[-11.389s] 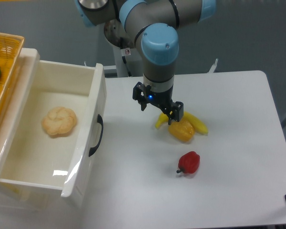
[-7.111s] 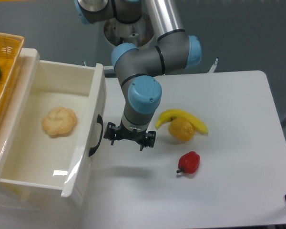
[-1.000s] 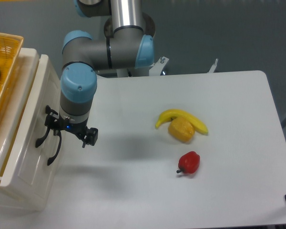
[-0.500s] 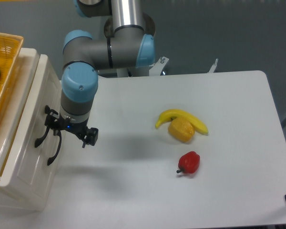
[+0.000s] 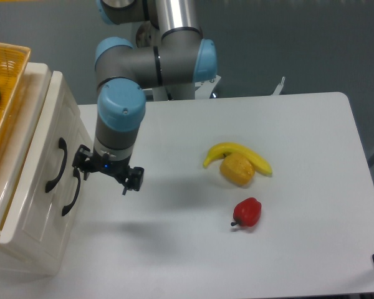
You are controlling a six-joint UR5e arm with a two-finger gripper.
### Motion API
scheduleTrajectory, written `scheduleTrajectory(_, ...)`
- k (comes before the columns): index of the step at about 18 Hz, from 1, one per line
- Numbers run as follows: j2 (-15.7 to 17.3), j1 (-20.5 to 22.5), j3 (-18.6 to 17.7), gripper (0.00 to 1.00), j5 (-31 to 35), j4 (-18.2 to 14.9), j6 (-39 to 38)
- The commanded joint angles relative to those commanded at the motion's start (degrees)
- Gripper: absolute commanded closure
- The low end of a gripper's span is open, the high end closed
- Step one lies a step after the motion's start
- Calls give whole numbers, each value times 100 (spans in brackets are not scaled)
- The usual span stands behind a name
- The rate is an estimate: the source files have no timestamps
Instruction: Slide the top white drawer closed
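Hovering just right of the cabinet front, the gripper [image 5: 108,174] sits above the table [image 5: 299,156] with fingers spread apart and nothing between them.

Key relation: the top drawer [image 5: 40,156] lies to the camera-left of the fingers. Its front panel appears flush w/ the cabinet face, and its long axis runs top-to-bottom in view, roughly parallel to the table's left edge. The upper handle [image 5: 56,165] is just beside the left fingertip, apart from it as far as can be told; the lower handle [image 5: 71,193] sits just below and slightly right of it. Only one arm on this rig, so no choice of nearer side.

Position of task item: drawer seated in the cabinet, no interior visible. Judgement: closing step looks complete; any further push would need travel toward camera-left, perpendicular to the panel.

Change vs. earlier views:
- Approx 11 s back, drawer was pulled fully out w/ a bread roll visible inside; now shut, roll hidden.
- Approx 1 s back, fingers were against the handle area; now the gripper has backed off to the right and the wrist has shifted w/ it.
- Banana [image 5: 237,152], yellow pepper [image 5: 238,170] and red pepper [image 5: 247,212] unchanged, well apart from the gripper.
- Basket [image 5: 6,75] on the cabinet top unchanged.
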Motion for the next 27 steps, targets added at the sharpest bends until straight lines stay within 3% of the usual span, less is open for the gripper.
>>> scheduleTrajectory(12,229,922,-97,0,1222,-44,2599)
scheduleTrajectory(20,405,1739,-97,0,1522,-431,4954)
scheduleTrajectory(27,607,2399,-97,0,1575,-580,6335)
